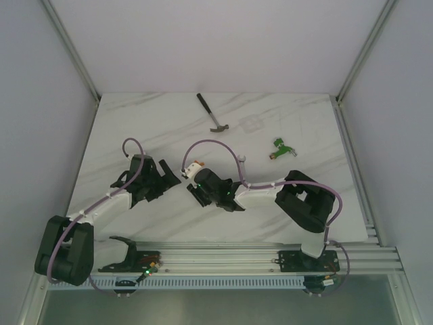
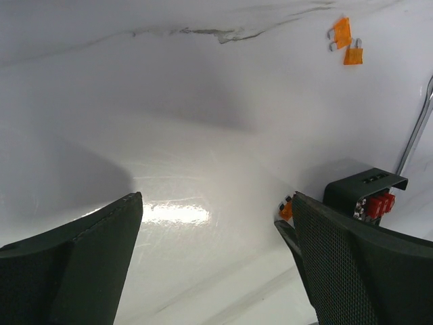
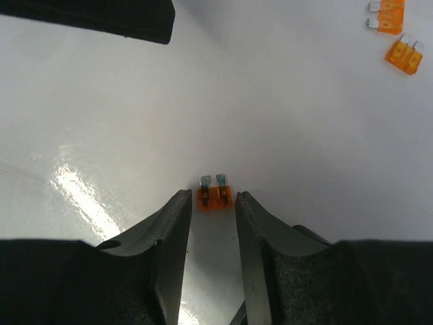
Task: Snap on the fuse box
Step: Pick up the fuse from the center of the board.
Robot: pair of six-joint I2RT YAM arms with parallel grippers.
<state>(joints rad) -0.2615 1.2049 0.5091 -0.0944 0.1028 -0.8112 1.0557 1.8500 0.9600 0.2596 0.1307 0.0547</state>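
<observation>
The fuse box, a small black box with red fuses showing in it, stands on the white table just behind the right finger of my left gripper. That gripper is wide open with only bare table between its fingers. My right gripper has its jaws drawn close together on either side of a small orange fuse lying flat on the table, with a thin gap on each side. In the top view both grippers meet at mid-table, and the fuse box is hidden among them.
Two more loose orange fuses lie farther off. A wrench and a green connector lie toward the back. A metal rail runs along the near edge.
</observation>
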